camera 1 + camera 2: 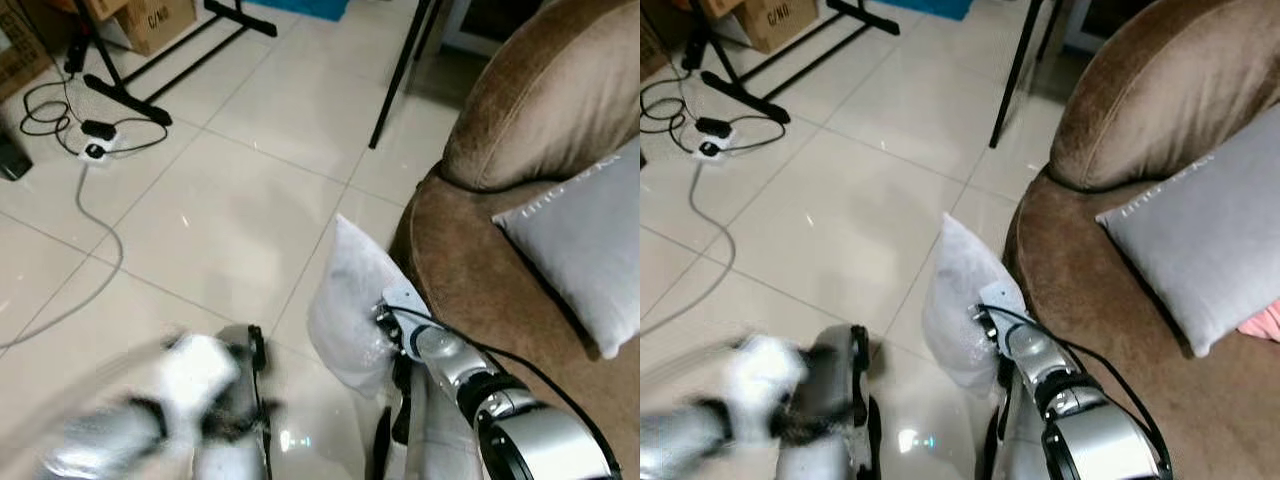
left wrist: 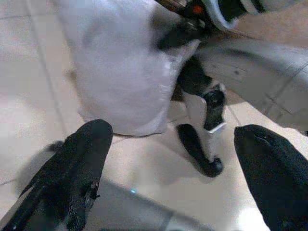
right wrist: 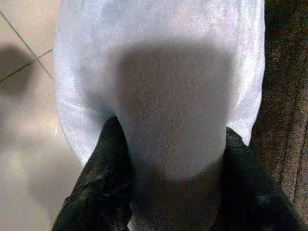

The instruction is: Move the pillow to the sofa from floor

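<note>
Your right end effector (image 3: pixel 173 192) was clamped on the white pillow (image 1: pixel 350 300), held beside the brown sofa (image 1: pixel 470 270). Your left end effector (image 2: pixel 178 173) hung with fingers apart above the floor (image 1: pixel 220 210).

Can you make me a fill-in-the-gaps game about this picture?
1. The right gripper squeezes the white ____.
2. The pillow leans against the brown ____.
3. A grey cushion lies on the ____.
4. The left gripper has its fingers ____.

Missing words: pillow, sofa, sofa, open
</note>
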